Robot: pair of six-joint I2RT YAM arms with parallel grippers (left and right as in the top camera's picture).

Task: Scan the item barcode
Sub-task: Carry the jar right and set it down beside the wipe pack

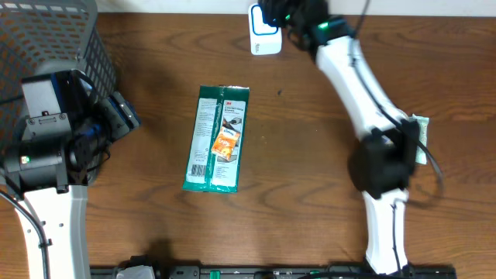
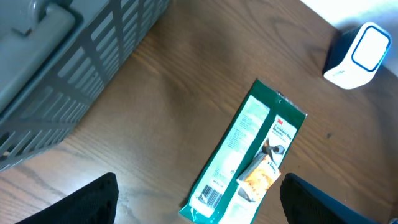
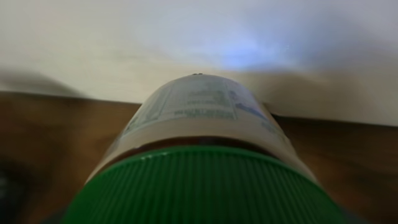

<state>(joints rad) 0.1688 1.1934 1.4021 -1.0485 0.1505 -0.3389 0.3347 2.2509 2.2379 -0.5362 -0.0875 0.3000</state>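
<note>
A bottle (image 3: 199, 118) with a ribbed green cap (image 3: 199, 186) and a pale label fills the right wrist view, lying right in my right gripper's jaws. My right gripper (image 1: 283, 14) is at the table's far edge, beside the white scanner (image 1: 265, 37) with its blue ring; the bottle itself is hidden under the gripper in the overhead view. A green flat packet (image 1: 217, 139) lies mid-table, its barcode (image 2: 211, 194) facing up. My left gripper (image 1: 122, 115) hangs open at the left, above the table and apart from the packet (image 2: 249, 155).
A grey plastic basket (image 1: 46, 39) stands at the back left, next to my left arm. A pale green packet (image 1: 421, 139) lies at the right, partly behind the right arm. The scanner (image 2: 360, 55) also shows in the left wrist view.
</note>
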